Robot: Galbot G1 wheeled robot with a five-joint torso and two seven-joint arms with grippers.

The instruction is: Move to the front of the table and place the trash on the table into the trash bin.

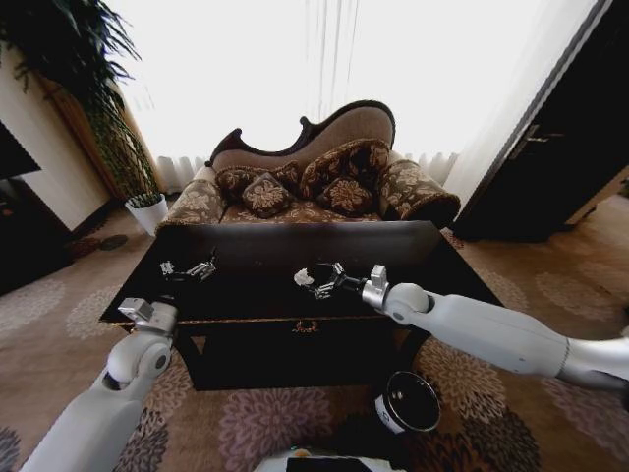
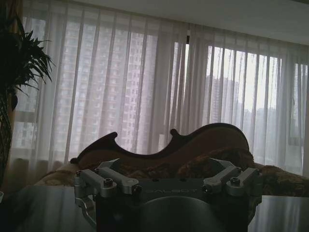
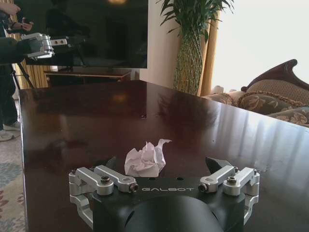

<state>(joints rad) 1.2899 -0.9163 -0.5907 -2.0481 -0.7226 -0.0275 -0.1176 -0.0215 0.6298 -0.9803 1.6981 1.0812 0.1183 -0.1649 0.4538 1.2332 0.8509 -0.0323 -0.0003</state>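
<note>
Paper: crumpled white wad (image 3: 145, 160) on the glossy dark table (image 3: 87, 130), lying just ahead of my right gripper's open fingers.
Right gripper: (image 1: 316, 279) reaching over the table's middle toward the left end; jaws spread wide, both black fingertips (image 3: 216, 163) clear of the paper, nothing held yet.
Left gripper: (image 1: 189, 268) hovers over the left part of the table; its fingers are spread wide open.
Handling, my judgement: wad looks very light and soft, will crush rather than resist; no fragility worry. Light closing force should do.
Slip risk: polished top looks slick, so a glancing finger may skate the wad away instead of trapping it.
Where to grip: across the thick lower body of the wad, not the thin flap standing up at its top, which would likely tear or pull free.
Approach, my judgement: fingertips low, near the tabletop, one on each side, before closing.
Bin: black bucket (image 1: 407, 402) on the carpet in front of the table, below my right arm, mouth open upward.
Progress: pick not yet made.
</note>
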